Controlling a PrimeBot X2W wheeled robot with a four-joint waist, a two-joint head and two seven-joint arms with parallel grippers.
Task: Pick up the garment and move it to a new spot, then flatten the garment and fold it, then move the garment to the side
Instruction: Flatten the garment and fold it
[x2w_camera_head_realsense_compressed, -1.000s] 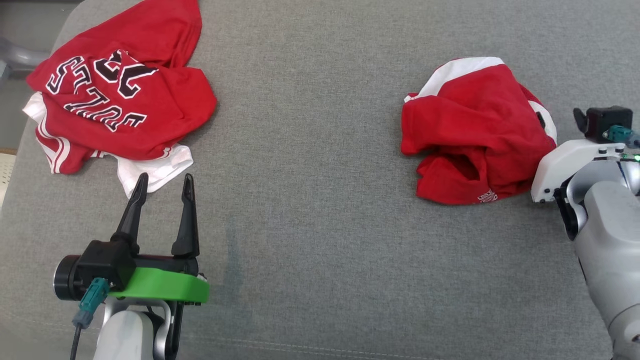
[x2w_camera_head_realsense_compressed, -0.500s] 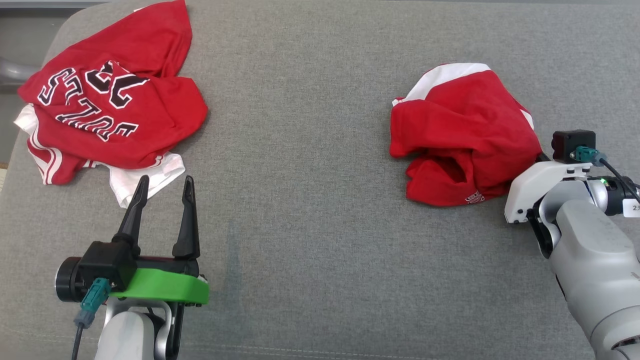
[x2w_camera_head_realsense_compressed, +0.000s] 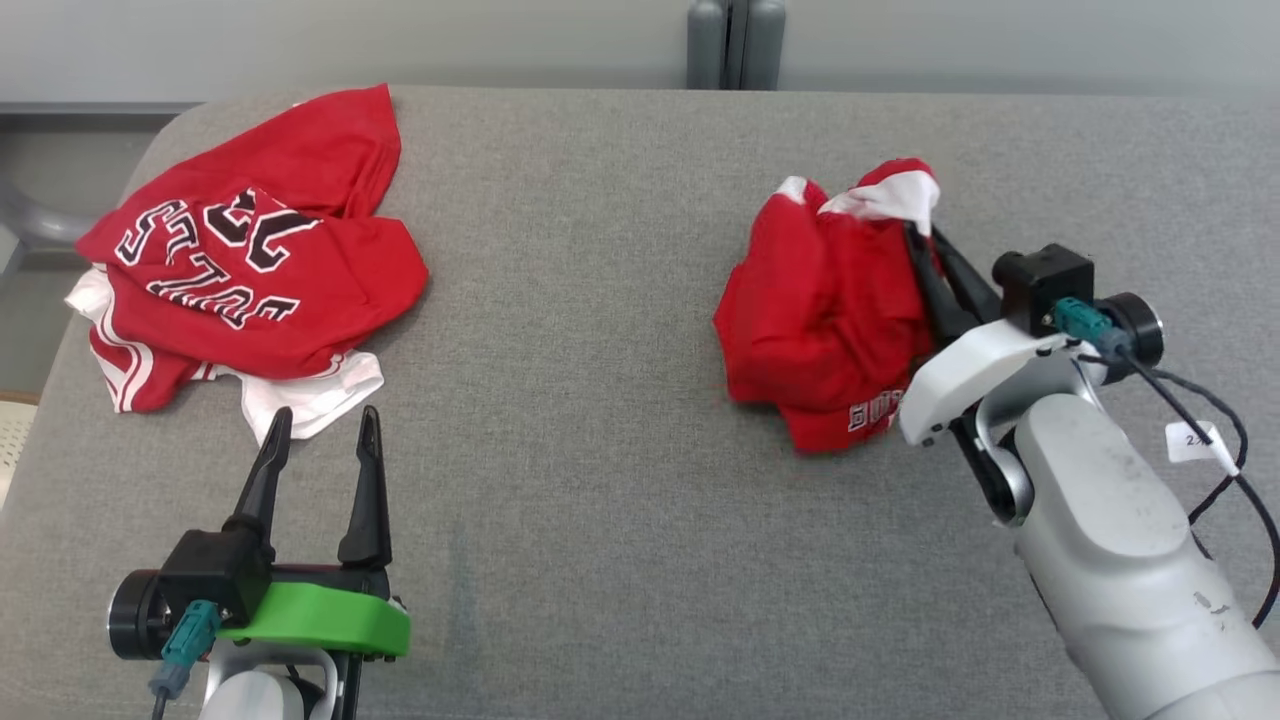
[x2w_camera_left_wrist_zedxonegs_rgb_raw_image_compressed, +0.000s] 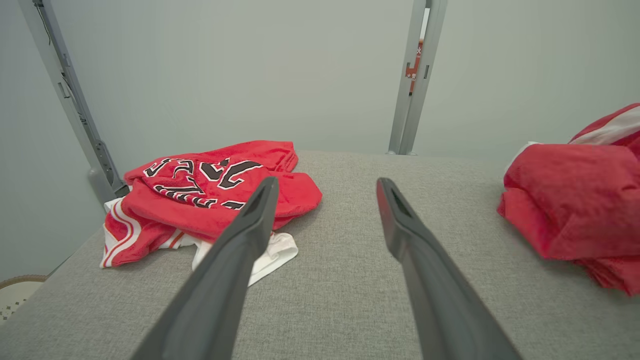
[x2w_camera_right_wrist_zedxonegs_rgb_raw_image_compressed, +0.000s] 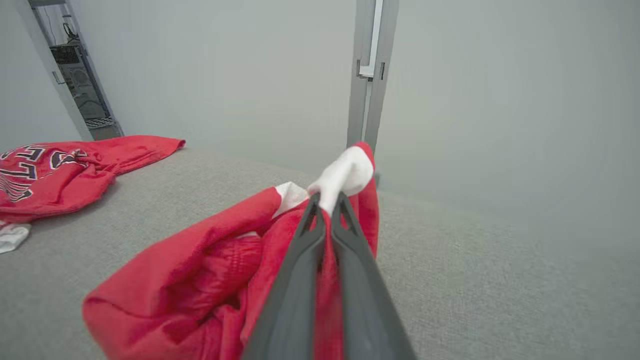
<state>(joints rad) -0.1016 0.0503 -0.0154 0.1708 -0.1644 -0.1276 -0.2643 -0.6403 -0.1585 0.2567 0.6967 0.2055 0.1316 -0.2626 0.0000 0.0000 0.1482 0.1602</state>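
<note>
The garment (x2w_camera_head_realsense_compressed: 820, 310) is a crumpled red piece with white trim, at the right of the grey table (x2w_camera_head_realsense_compressed: 600, 470). My right gripper (x2w_camera_head_realsense_compressed: 922, 232) is shut on its white-edged upper fold, which is pulled up off the surface. The right wrist view shows the two fingers pressed together on that white fold (x2w_camera_right_wrist_zedxonegs_rgb_raw_image_compressed: 345, 175), with the red cloth (x2w_camera_right_wrist_zedxonegs_rgb_raw_image_compressed: 200, 280) hanging below. In the left wrist view the garment (x2w_camera_left_wrist_zedxonegs_rgb_raw_image_compressed: 575, 200) is at the right edge. My left gripper (x2w_camera_head_realsense_compressed: 320, 425) rests open at the lower left, with nothing between its fingers (x2w_camera_left_wrist_zedxonegs_rgb_raw_image_compressed: 250, 225).
A second red jersey (x2w_camera_head_realsense_compressed: 250, 270) with black-and-white lettering and white trim lies crumpled at the table's far left, just beyond the left fingertips. A grey post (x2w_camera_head_realsense_compressed: 735, 45) stands behind the table's back edge. Bare grey cloth lies between the two garments.
My right gripper has shut on the garment's white-trimmed edge and raised it, bunching the cloth and drawing it leftward. The head camera tilted up. The left gripper has kept still and open.
</note>
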